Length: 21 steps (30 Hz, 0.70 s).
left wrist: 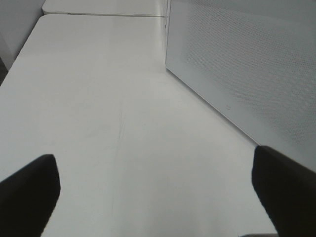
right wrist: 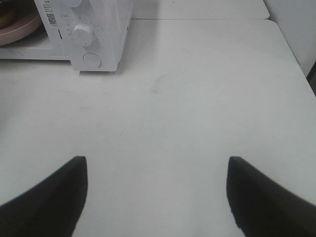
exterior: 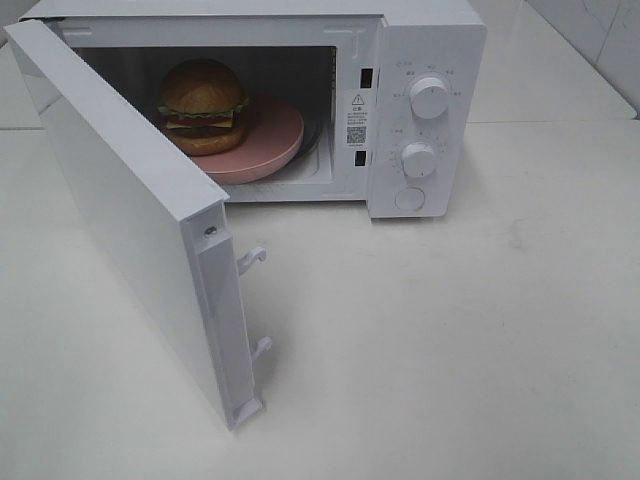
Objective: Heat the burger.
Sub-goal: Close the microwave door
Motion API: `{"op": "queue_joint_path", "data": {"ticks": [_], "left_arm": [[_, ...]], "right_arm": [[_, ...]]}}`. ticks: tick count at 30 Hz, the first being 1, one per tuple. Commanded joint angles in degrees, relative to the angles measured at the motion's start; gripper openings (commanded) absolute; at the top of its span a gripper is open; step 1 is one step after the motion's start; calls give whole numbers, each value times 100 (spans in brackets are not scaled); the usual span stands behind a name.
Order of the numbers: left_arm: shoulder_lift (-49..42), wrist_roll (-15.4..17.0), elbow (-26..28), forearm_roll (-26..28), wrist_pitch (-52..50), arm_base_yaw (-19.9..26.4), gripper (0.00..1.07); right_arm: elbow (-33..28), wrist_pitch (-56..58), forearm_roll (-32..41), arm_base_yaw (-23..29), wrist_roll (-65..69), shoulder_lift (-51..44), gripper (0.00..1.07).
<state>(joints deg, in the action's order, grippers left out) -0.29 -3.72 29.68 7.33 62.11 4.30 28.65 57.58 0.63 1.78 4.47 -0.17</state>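
A white table fills the high view, plain and matte. Standing directly on it is a white microwave at about 12 o'clock, its door hanging open toward 8 o'clock above the surface. At 2 o'clock a faint line crosses the top, possibly a seam between two tabletops.

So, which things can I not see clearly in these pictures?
- High view: markings around the dials and the sticker text on the microwave are too small to read.
- High view: the burger hides the left part of the plate under it.
- High view: neither arm shows.
- Wrist views: the left gripper and right gripper are cut off by the picture edge; only open finger ends show.
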Motion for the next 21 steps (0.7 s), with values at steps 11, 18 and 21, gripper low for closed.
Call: {"op": "queue_joint_path", "data": {"ticks": [11,18,21], "left_arm": [[647,155,275,138,-647,6,72],[1662,172,-92,178,-1541,6,42],[1885,172,-229,166,-2063,6,13]], "right_arm": [[-11,-52,17,-29,-46,-178,76],[-11,-52,17,-29,-46,-178,76],[-11,-52,17,-29,-40,-178,76]]}}
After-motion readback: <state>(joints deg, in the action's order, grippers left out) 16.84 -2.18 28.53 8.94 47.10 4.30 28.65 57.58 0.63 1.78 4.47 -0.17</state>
